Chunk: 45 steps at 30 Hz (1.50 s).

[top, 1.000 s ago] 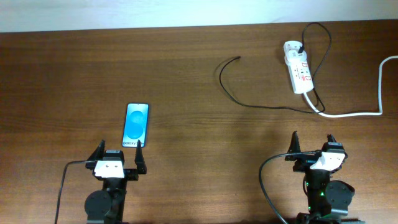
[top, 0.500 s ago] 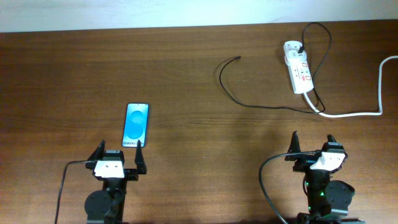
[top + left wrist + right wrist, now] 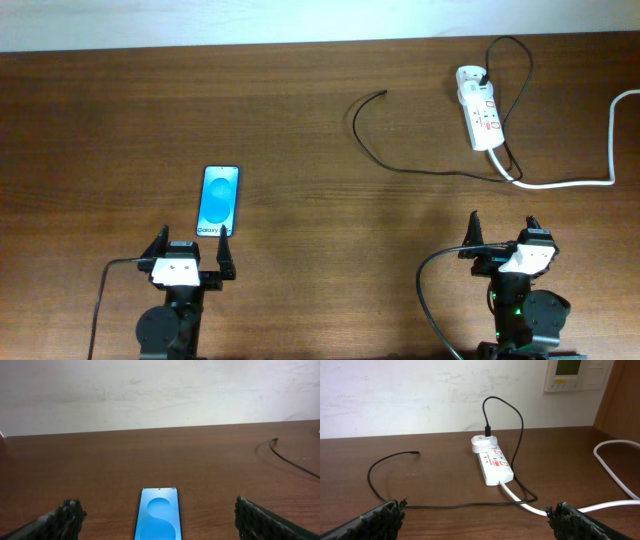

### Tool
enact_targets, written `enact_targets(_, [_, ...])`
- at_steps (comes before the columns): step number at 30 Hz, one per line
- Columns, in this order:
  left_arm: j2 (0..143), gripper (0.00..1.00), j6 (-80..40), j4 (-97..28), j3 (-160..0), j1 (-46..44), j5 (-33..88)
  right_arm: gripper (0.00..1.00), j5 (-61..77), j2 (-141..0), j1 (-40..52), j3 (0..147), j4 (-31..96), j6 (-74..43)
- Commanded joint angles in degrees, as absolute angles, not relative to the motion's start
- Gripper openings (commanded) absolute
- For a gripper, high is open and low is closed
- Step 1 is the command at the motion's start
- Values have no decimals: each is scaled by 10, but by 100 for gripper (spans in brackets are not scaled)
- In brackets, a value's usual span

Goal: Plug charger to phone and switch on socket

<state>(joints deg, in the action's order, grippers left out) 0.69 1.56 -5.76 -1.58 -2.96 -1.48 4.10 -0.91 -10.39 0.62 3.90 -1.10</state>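
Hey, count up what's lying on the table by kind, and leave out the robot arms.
Phones: 1, the phone
Power strips: 1, the socket
Cables: 2, the black charger and the thick white lead
Total: 4

Two black jointed arms (image 3: 172,322), white blocks (image 3: 178,267) at the wrists — black ridged fingers (image 3: 62,520), thin black cables (image 3: 100,300) trailing from both bases.
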Motion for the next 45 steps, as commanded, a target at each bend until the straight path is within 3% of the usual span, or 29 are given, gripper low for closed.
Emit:
enact_targets(1, [3,99,25,-52,-9,-26,-11,98,40,-4,-101,3,42,-11])
enact_targets(12, [3,99,24,-50,-9,-26,-28,98,40,-4,-101,3,41,-11])
enact_targets(15, [3,100,24,-37,-13,-26,25,98,40,-4,-101,3,41,-11])
enact_targets(26, [61,99,18,-207,-176,-26,52,98,40,-4,-101,3,41,-11])
enact_targets(35, [333,99,17,-349,-431,-26,52,98,40,-4,-101,3,42,-11])
enact_targets(40, [567,99,17,-477,-591,-26,52,98,40,-4,-101,3,42,-11])
enact_targets(45, [731,99,18,-488,-626,-26,77,98,40,-4,-101,3,42,-11])
